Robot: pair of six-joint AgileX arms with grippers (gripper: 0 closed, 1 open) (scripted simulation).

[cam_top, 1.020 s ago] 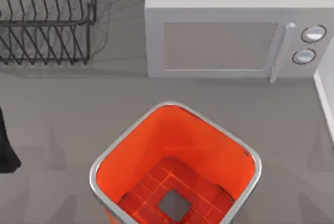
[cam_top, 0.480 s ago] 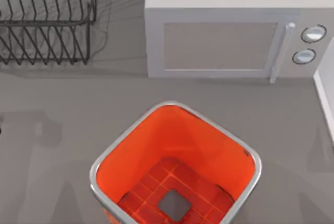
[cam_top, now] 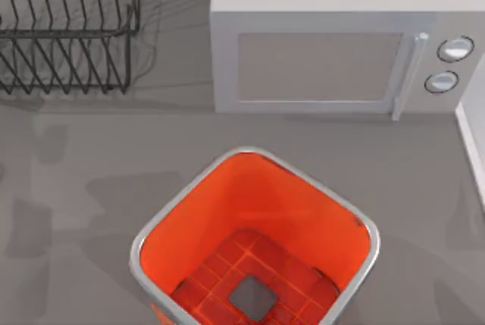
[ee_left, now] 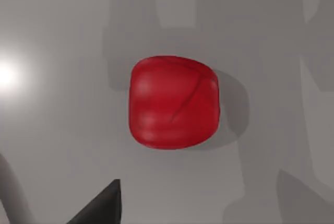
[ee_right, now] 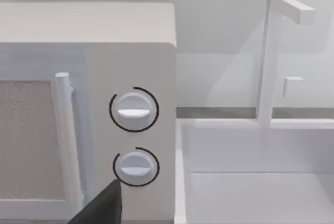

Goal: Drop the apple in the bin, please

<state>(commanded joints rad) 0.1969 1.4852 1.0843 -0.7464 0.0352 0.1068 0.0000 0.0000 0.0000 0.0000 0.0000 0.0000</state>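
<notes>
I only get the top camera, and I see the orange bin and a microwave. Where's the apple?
Observer: The apple is in the left wrist view, red, sitting on the grey table.
Operator: Is anything holding it?
Observer: No. It lies free, with one dark fingertip of the left end effector apart from it at the picture's edge.
Operator: What does the right arm see?
Observer: Its camera faces the microwave, the two dials, and a white sink beside it.
</notes>
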